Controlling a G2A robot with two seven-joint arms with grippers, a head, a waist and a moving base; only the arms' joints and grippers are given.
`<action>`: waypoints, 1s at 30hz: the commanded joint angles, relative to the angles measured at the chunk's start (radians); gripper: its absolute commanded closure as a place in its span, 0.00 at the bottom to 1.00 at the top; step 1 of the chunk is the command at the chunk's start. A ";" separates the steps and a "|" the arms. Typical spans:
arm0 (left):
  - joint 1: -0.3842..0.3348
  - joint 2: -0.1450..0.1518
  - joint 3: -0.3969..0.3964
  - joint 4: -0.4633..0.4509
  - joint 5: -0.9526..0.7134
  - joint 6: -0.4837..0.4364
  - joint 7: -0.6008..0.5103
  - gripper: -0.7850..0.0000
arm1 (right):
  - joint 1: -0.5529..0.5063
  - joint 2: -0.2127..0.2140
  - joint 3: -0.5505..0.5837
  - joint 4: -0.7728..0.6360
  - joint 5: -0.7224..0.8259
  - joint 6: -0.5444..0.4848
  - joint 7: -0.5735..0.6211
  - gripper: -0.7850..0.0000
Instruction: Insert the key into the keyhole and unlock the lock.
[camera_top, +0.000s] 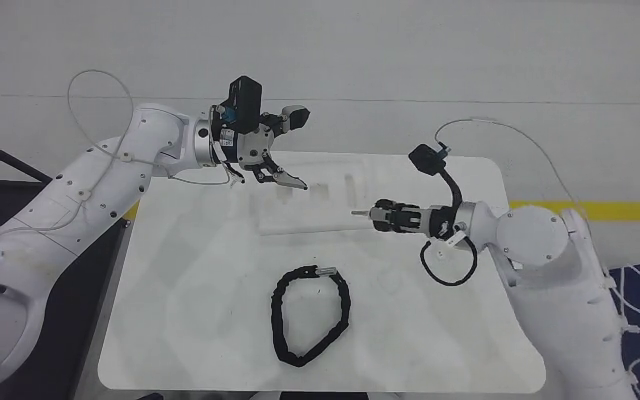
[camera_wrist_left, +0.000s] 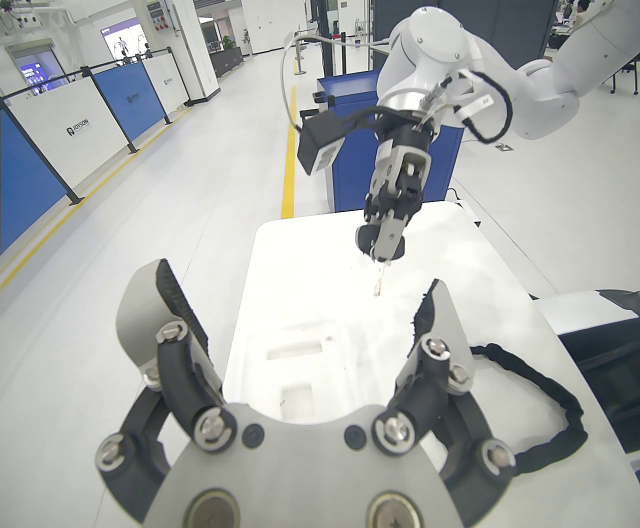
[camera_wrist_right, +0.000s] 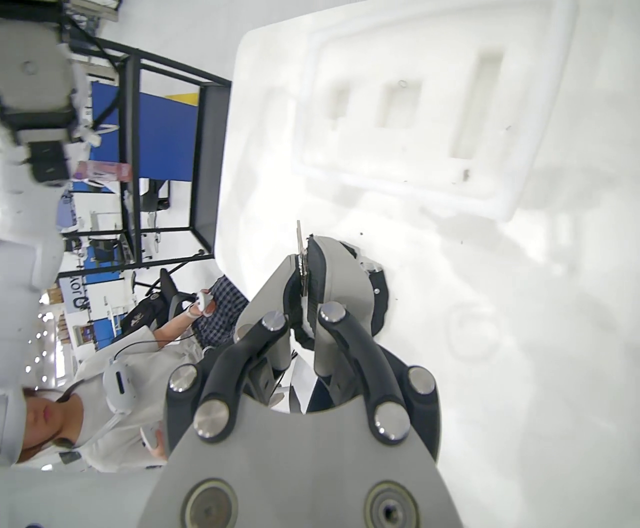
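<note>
key (camera_wrist_right: 300, 243) sat pinched between the fingers of right gripper (camera_wrist_right: 303, 260), blade poking out over the table (camera_top: 200, 300); thin, stiff, slippery, likely to twist unless held by its head; chain lock (camera_top: 310, 318) lay well apart, limp; judged best steadied at its metal end; left gripper (camera_wrist_left: 297, 285) spread wide, empty, above foam tray (camera_top: 300, 210).

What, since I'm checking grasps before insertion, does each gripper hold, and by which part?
The right gripper pinches the key by its head, blade sticking out free. The left gripper is open and holds nothing.
</note>
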 joint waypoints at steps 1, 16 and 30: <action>0.000 0.000 0.000 0.000 0.000 0.000 0.000 0.00 | -0.013 0.006 0.048 -0.025 0.032 -0.027 0.008 1.00; 0.000 0.000 0.000 0.000 0.000 0.000 0.000 0.00 | -0.092 0.032 0.238 -0.100 0.232 -0.141 -0.031 1.00; 0.000 0.000 0.000 0.000 0.000 0.000 0.000 0.00 | -0.092 0.032 0.238 -0.100 0.232 -0.141 -0.031 1.00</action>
